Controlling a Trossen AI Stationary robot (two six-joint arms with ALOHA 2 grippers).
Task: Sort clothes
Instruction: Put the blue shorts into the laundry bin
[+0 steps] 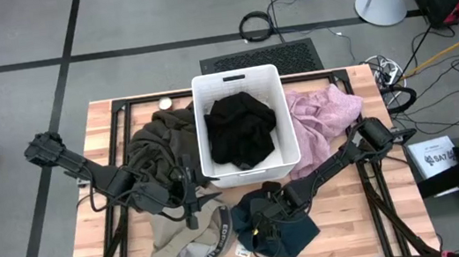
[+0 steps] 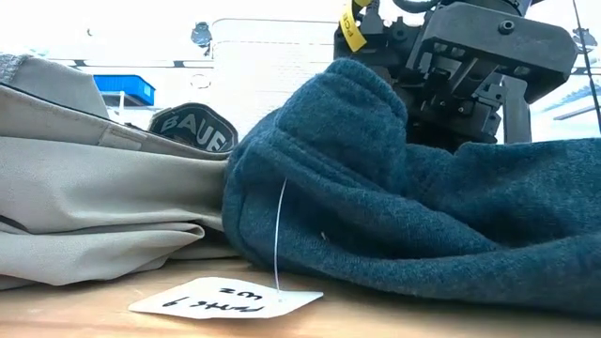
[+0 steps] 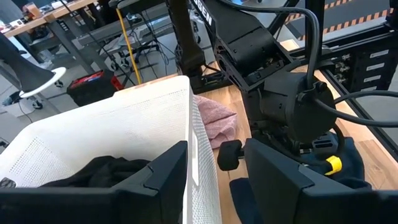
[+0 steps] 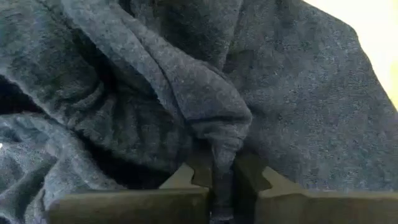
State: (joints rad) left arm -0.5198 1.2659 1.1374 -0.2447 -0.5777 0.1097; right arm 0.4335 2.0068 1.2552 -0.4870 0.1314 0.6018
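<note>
A navy-teal garment lies crumpled at the table's near middle, and my right gripper is down on it, shut on its cloth. A paper tag on a thread lies in front of it. A beige garment with a lettered waistband lies to its left. A black garment sits in the white bin. A dark olive garment lies left of the bin and a pale pink one right of it. My left gripper hangs open above the table, at the bin's near left corner. My right gripper pinches a raised fold of the navy-teal garment between its two fingers. The fingers come steeply from above. The fold stands up as a ridge between the fingers, while the rest of the garment lies on the table.
The bin stands at the far middle of the wooden table, between the two arms. Bare wood shows at the near right. A small round object lies by the bin's far left corner. Black frame rails run along the table's sides.
</note>
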